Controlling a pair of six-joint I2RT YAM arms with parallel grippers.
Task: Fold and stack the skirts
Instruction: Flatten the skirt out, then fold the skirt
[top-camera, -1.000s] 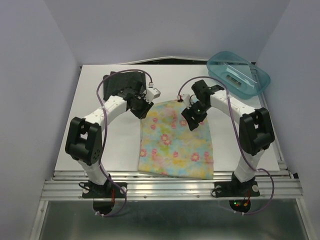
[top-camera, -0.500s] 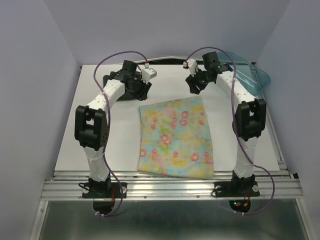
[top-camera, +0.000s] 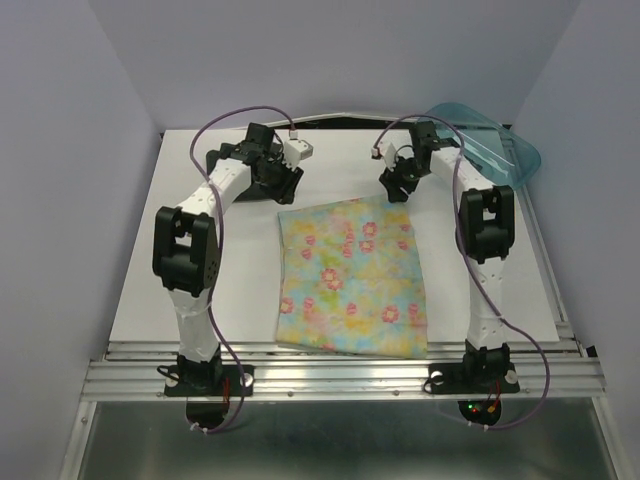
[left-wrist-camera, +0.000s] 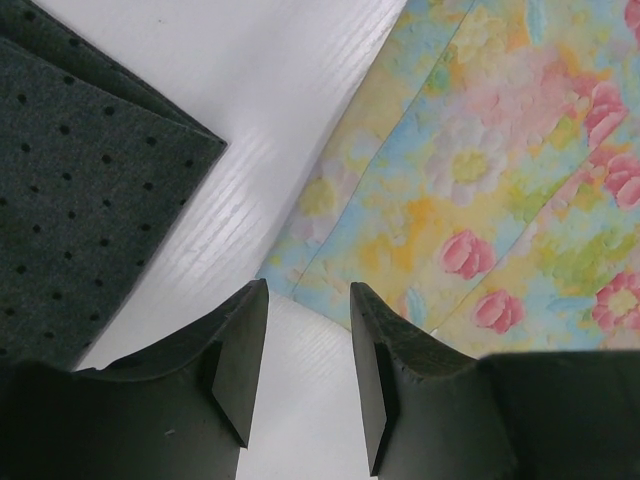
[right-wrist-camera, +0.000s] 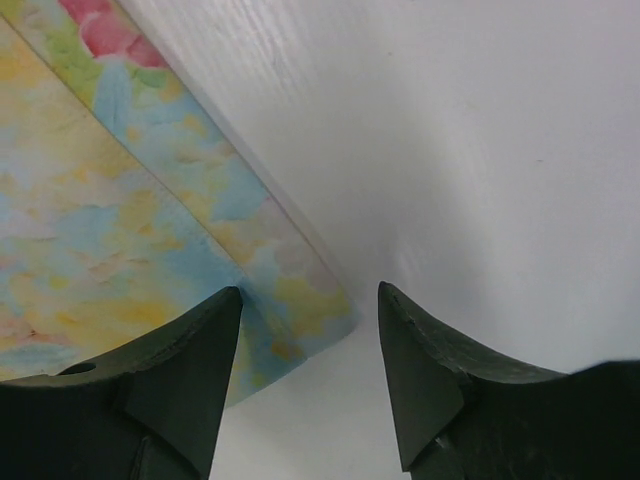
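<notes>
1. Centre of the white table (top-camera: 200, 270): floral skirt (top-camera: 350, 275) spread flat, pastel yellow with pink, blue and green blooms, near hem close to the arm bases.
2. Far left of the table: dark skirt (left-wrist-camera: 80, 200), charcoal knit, lying folded just beyond the floral skirt's far-left corner; apart from it, with a strip of white table between.
3. Over that bare strip: left gripper (left-wrist-camera: 305, 300), fingers parted with nothing between them, right beside the floral skirt's far-left corner; dark cloth off to its left in the wrist view.
4. Over the floral skirt's far-right corner: right gripper (right-wrist-camera: 310, 300), fingers spread and holding nothing, one fingertip above the cloth's edge, the other above bare table.
5. Far right corner: teal plastic bin (top-camera: 505, 150), partly hidden behind the right arm.
6. Contact between the right gripper and the cloth or table: cannot tell from these views.
</notes>
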